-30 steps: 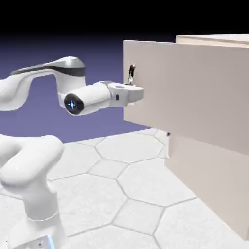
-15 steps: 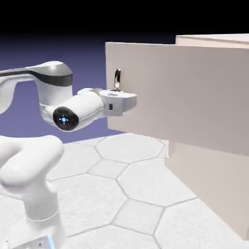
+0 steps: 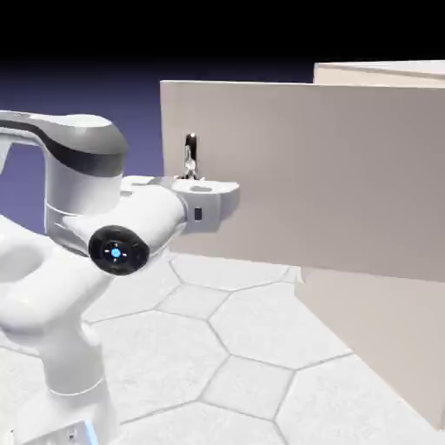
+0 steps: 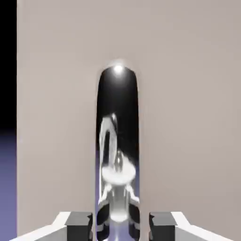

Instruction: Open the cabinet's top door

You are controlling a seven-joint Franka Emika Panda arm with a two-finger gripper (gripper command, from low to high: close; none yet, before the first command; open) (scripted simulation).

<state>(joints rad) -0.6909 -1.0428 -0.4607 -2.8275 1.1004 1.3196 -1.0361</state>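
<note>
The white two-finger gripper [image 4: 121, 228] is clenched on the curved, shiny silver bar handle [image 4: 117, 141], which runs upright through the middle of the hand view. At the bottom edge, one dark grey fingertip stands on each side of it — close in, the handle's lower part between them. Whether both pads press evenly on the metal, I cannot tell; a thin strip of door shows beside the handle at the right fingertip.

The top door, a flat beige rectangular panel [image 3: 304, 174], stands open. In the exterior view it spans from left of the middle to the right edge, across the upper half, its free edge upright at the upper left. The large beige box-shaped cabinet [image 3: 374, 339] is at the right, partly hidden behind the panel. The handle sits near the door's free edge, and the hand is in front of the panel.

In the hand view, that free edge runs down the far left, with the dark and blue-violet backdrop [image 4: 8, 188] beyond it — plain beige fills the right side. Below the door in the exterior view, pale tiled floor [image 3: 156, 339] shows between the white arm [image 3: 83, 165] and the cabinet.
</note>
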